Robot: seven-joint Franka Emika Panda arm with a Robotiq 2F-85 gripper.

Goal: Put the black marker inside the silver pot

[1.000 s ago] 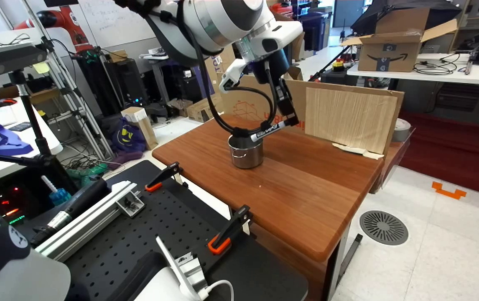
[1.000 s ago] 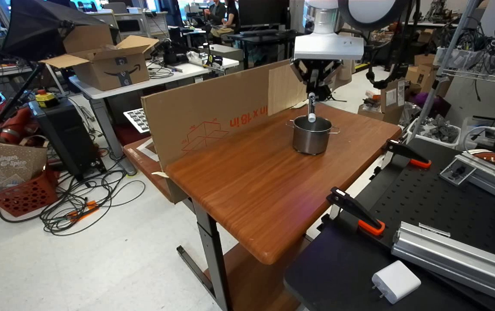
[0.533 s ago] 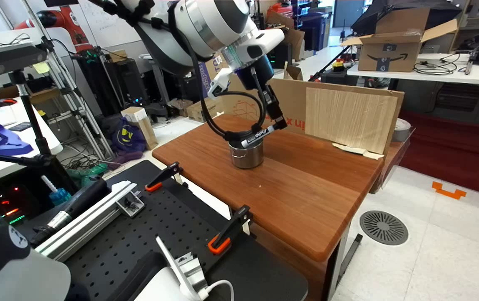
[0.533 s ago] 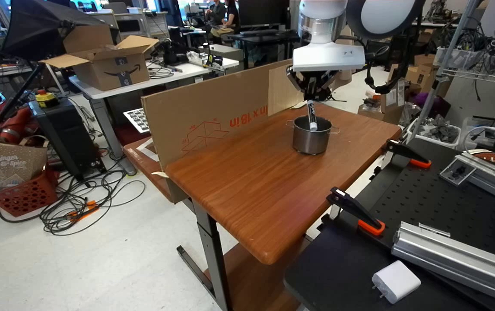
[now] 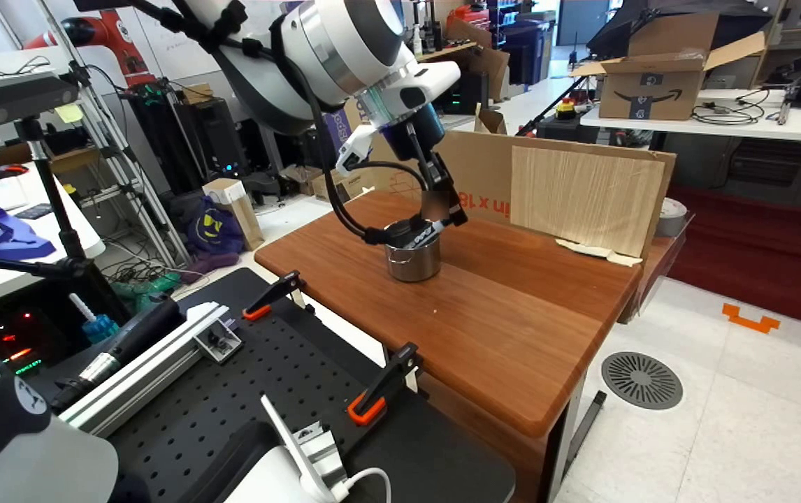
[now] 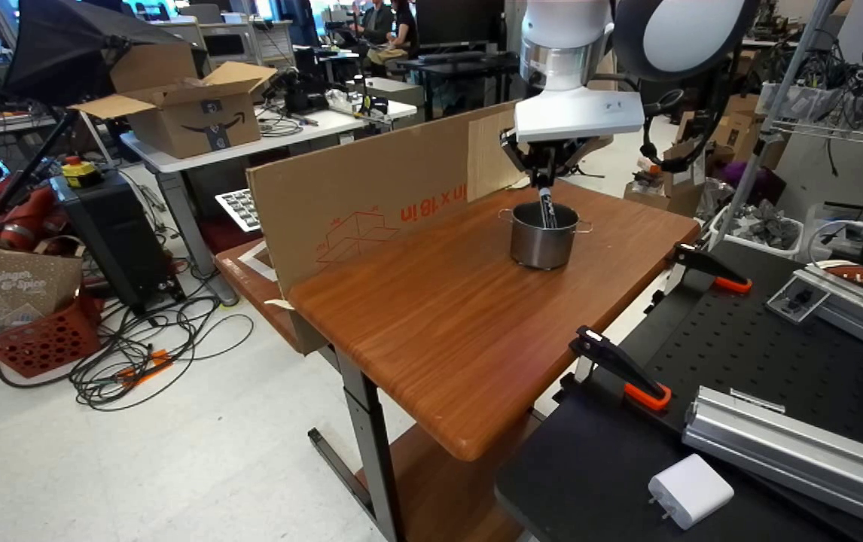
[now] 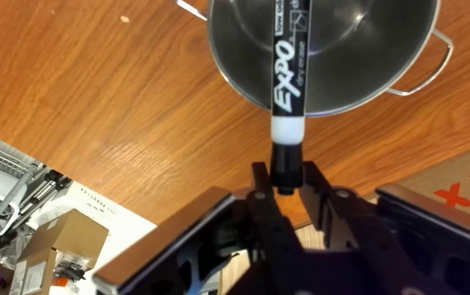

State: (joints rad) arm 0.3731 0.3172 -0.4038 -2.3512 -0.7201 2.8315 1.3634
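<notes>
The gripper (image 7: 286, 174) has come lower over the last half second, taking the Expo dry-erase marker (image 7: 289, 78) with it; the marker's far end, visible above the near rim a moment ago, has slipped out of sight behind it. To my eye this is the release step, already under way. The fingers (image 7: 317, 180) stand narrow, opening around the marker's dark end, and the barrel slants down and away from them. Just below and ahead of the fingertips sits the two-handled steel pot (image 6: 541, 245), the marker's far part in its mouth. Lower still spreads the wood-grain table (image 6: 431, 316); beyond the gripper, in an exterior view, stands a cardboard panel (image 5: 488, 168).

The wrist view lets me read the lettering and see the held end hanging outside the rim, but the far end runs out of frame. Both exterior views show that end dipping inside, though I can't tell whether it touches bottom. Dropped here, it might end up propped on the rim.
</notes>
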